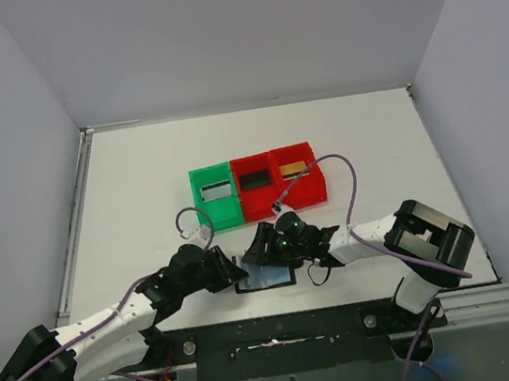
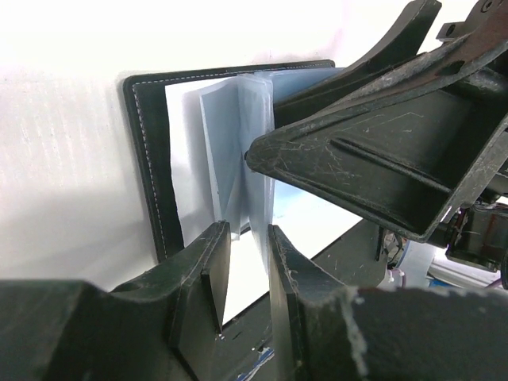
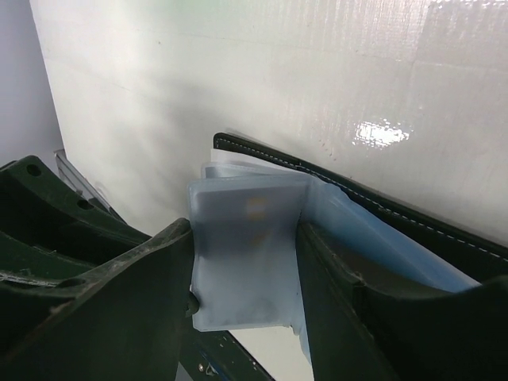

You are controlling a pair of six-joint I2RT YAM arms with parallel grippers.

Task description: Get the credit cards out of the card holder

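The black card holder [image 1: 267, 280] lies open near the table's front edge, its glossy grey-blue sleeves fanned upright [image 2: 230, 151]. My right gripper [image 3: 246, 230] brackets one translucent sleeve edge to edge; inside it shows a pale credit card [image 3: 248, 254] with a gold chip. Both of its fingers touch the sleeve. My left gripper [image 2: 248, 234] reaches in from the left, and another sleeve edge hangs between its jaws against the right finger, with a bright gap on the other side. The two grippers [image 1: 233, 271] [image 1: 276, 244] meet over the holder. The holder's cover [image 3: 381, 202] shows behind.
Three bins stand in a row behind the holder: a green one [image 1: 201, 198] with a silvery card, a red one [image 1: 239, 193] with a black card, a second red one [image 1: 318, 180] with a gold card. A dark rail [image 1: 284, 333] runs along the front.
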